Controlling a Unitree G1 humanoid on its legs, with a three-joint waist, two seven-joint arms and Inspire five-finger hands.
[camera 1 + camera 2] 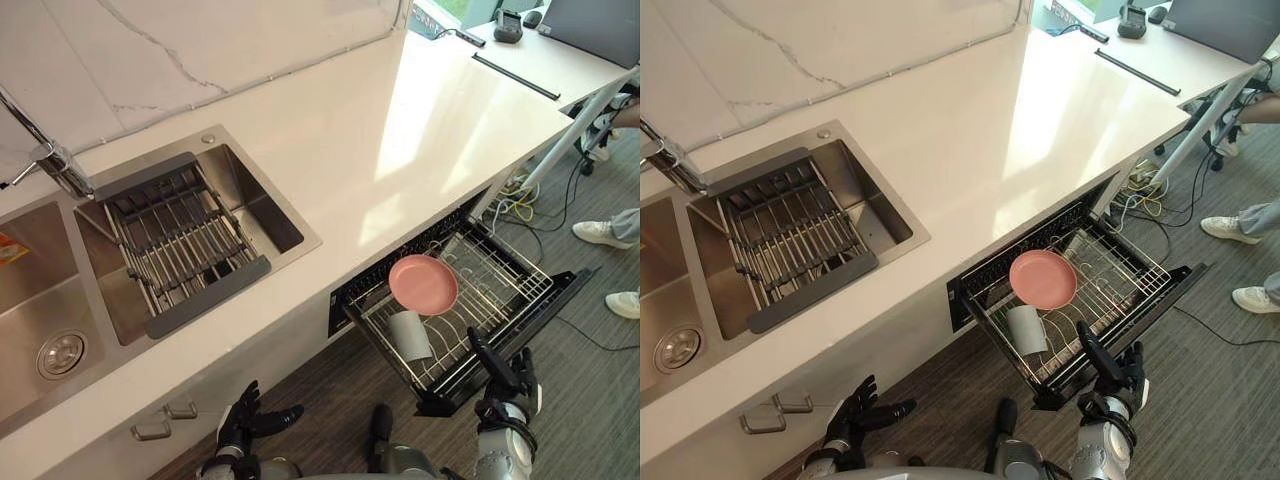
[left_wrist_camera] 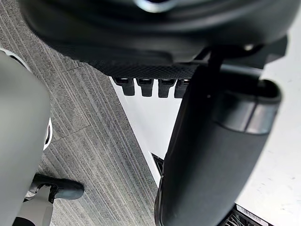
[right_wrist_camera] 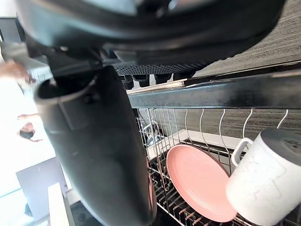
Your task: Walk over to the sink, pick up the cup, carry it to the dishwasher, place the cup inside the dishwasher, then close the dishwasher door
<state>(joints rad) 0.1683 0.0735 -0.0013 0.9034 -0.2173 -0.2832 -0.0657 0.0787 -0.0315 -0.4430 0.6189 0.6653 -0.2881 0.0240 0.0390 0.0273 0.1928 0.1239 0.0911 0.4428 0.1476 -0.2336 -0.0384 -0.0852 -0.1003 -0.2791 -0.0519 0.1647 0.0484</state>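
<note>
Right hand (image 1: 505, 378): fingers straight, empty, at front edge of pulled-out dishwasher rack (image 1: 520, 275); contact unclear. Pink plate (image 1: 423, 283) mid-rack. Cup (image 1: 410, 335) in rack, just beside plate, nearer front. Left hand (image 1: 243, 418) relaxed, empty, well left of rack.

The counter (image 1: 400, 130) is gleaming as smooth, glossy pale stone, and the sink (image 1: 258, 205) is showing brushed, softly shining metal. The drying rack (image 1: 180, 240) in it is pairing bare metal bars with a matt dark-grey plastic frame. The dishwasher basket (image 1: 505, 285) is glinting as thin wire. The pink plate (image 3: 197, 183) is looking smooth and matt, and the white cup (image 3: 263, 183) is looking matt too. The floor (image 2: 89, 155) is showing ribbed grey carpet. The right hand (image 3: 94, 155) is appearing as smooth dark plastic.
</note>
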